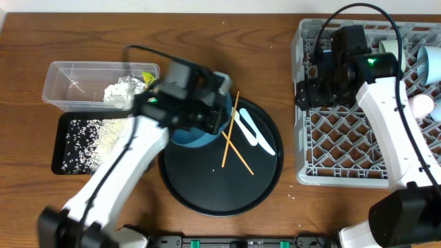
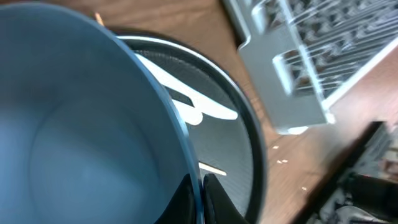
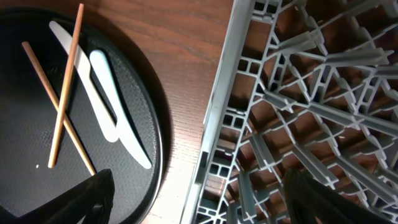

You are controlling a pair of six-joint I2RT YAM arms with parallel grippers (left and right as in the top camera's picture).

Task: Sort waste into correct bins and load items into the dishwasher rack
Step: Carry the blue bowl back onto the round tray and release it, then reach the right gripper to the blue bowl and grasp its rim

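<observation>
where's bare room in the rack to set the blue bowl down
Free: in the dishwasher rack, the near lattice floor, bordered by its front and left walls. Crowded: the far right corner, with pale dishes, and the left edge under the right gripper.

The overhead camera looks straight down on the table [image 1: 207,41]; both close wrist cameras share the round black tray [image 3: 25,124].

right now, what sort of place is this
Probably a dish-clearing station, kitchen-like: a grey dishwasher rack on a wooden table, a round black tray holding chopsticks, and a clear tub of tissue.
</observation>
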